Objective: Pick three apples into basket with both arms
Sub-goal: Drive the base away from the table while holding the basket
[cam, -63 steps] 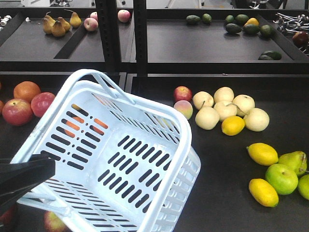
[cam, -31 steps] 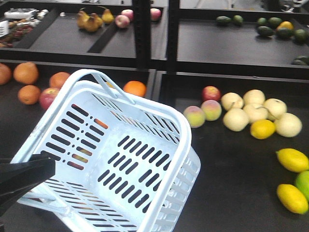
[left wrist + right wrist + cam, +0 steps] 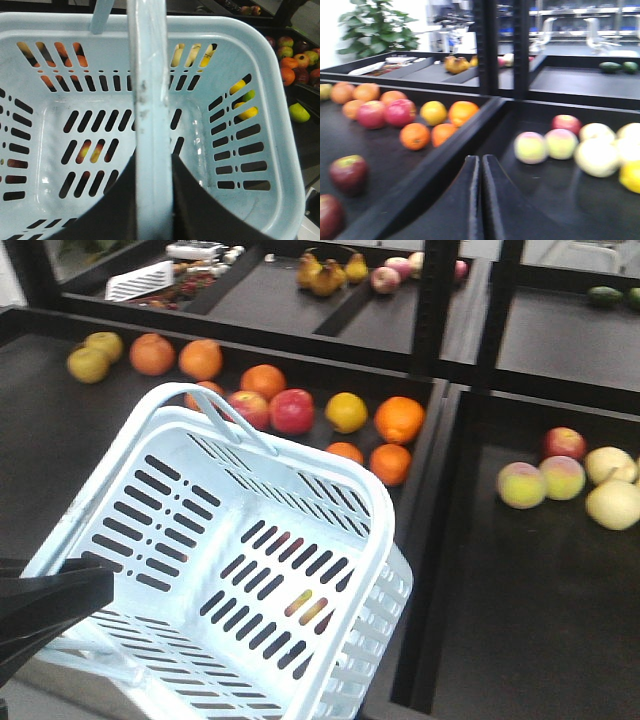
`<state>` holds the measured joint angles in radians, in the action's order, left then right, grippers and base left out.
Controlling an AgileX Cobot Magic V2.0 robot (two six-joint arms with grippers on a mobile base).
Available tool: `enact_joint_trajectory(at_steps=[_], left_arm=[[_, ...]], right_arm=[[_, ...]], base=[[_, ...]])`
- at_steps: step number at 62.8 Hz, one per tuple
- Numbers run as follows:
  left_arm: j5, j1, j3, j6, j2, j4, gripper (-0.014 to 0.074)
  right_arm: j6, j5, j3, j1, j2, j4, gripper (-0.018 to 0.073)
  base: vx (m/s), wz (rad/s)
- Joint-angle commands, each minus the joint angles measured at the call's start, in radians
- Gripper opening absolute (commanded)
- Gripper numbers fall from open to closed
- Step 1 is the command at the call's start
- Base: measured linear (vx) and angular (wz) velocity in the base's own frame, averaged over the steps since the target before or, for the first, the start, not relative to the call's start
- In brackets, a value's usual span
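My front view is evenly and brightly lit from overhead. Shadows are faint on the dark shelves [image 3: 50, 460], and the basket [image 3: 380, 540] rim washes out at lower left. The left wrist view is soft on the handle [image 3: 150, 100] and crisp behind it. My right wrist view is smeared throughout; the pale fruit [image 3: 597, 155] at right blooms, with white glare at upper left.

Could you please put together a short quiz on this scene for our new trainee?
1. True or false: the basket is empty inside.
2. What does the left tool grip? A: the basket's handle. B: an orange. C: nothing.
3. Fill in the gap: the right tool is ___ and holds nothing.
Key: 1 true; 2 A; 3 shut.
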<state>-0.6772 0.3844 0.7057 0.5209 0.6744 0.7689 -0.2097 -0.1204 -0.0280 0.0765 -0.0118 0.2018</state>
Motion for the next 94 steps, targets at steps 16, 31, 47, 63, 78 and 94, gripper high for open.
enact_joint_trajectory(at_steps=[16, 31, 47, 63, 78, 94], left_arm=[[0.077, 0.005, 0.029, -0.005, -0.005, 0.055, -0.0006], [0.077, 0.005, 0.029, -0.005, -0.005, 0.055, -0.0006], [0.077, 0.005, 0.029, -0.005, -0.005, 0.055, -0.0006], [0.077, 0.005, 0.029, -0.004, -0.005, 0.055, -0.0006], [0.077, 0.005, 0.029, -0.004, -0.005, 0.055, -0.0006], [0.077, 0.005, 0.029, -0.004, -0.005, 0.055, -0.0006]], right_arm=[[0.001, 0.077, -0.014, -0.006, -0.014, 0.012, -0.0004], [0.001, 0.077, -0.014, -0.006, -0.014, 0.012, -0.0004], [0.001, 0.077, -0.014, -0.006, -0.014, 0.012, -0.0004], [0.001, 0.077, -0.014, -0.006, -0.014, 0.012, -0.0004], [0.001, 0.077, -0.014, -0.006, -0.014, 0.012, -0.0004], [0.001, 0.077, -0.014, -0.006, -0.014, 0.012, -0.0004]], base=[[-0.14, 0.48], [-0.16, 0.49], [-0.18, 0.52], [-0.18, 0.56], [-0.18, 0.58], [-0.18, 0.58]])
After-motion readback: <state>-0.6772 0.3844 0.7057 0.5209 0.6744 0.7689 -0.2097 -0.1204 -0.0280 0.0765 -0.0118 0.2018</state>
